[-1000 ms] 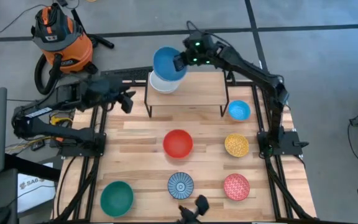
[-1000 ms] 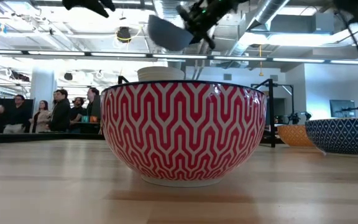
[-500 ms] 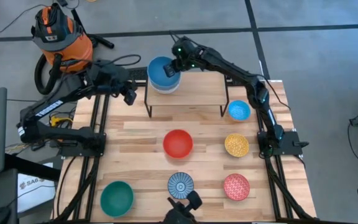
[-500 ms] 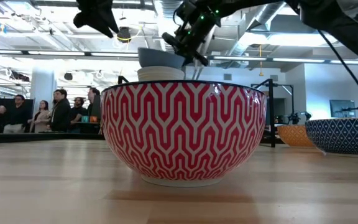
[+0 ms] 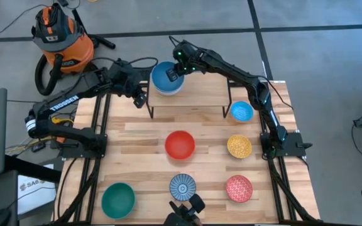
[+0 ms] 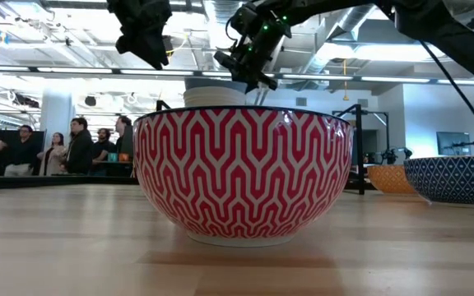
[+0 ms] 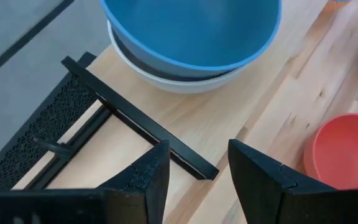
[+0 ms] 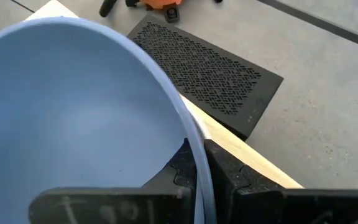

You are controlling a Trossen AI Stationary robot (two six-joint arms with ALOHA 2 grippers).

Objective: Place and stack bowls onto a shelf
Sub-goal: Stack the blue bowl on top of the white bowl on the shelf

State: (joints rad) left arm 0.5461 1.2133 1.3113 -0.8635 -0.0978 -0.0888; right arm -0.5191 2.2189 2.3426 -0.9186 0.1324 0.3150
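A blue bowl (image 5: 162, 78) sits nested in a white bowl (image 5: 166, 90) on the far left end of the shelf (image 5: 197, 88), a light-wood plank on black legs. My right gripper (image 5: 175, 73) is shut on the blue bowl's rim. My left gripper (image 5: 140, 100) hangs open just left of the shelf and touches nothing; its wrist view shows the blue bowl (image 7: 191, 31) in the white bowl (image 7: 179, 81). In the low view the white bowl (image 6: 212, 97) peeks over a pink-red bowl (image 6: 243, 173). My right gripper has the blue bowl's rim (image 8: 199, 163) on the bowl's right side, one finger inside the bowl and one outside. The fingers slant down from the far right. The bowl rests in the white bowl, about level.
On the tabletop in front of the shelf lie a red bowl (image 5: 180, 144), a small blue bowl (image 5: 241, 112), a yellow bowl (image 5: 239, 146), a pink-red bowl (image 5: 239, 188), a patterned blue bowl (image 5: 183, 186) and a teal green bowl (image 5: 118, 198). People stand in the room beyond.
My right gripper has come down toward the shelf's left end with the blue bowl, which hung tilted above the white bowl and now sits nested in it. My left gripper has swung toward the shelf's left end and sunk a little.
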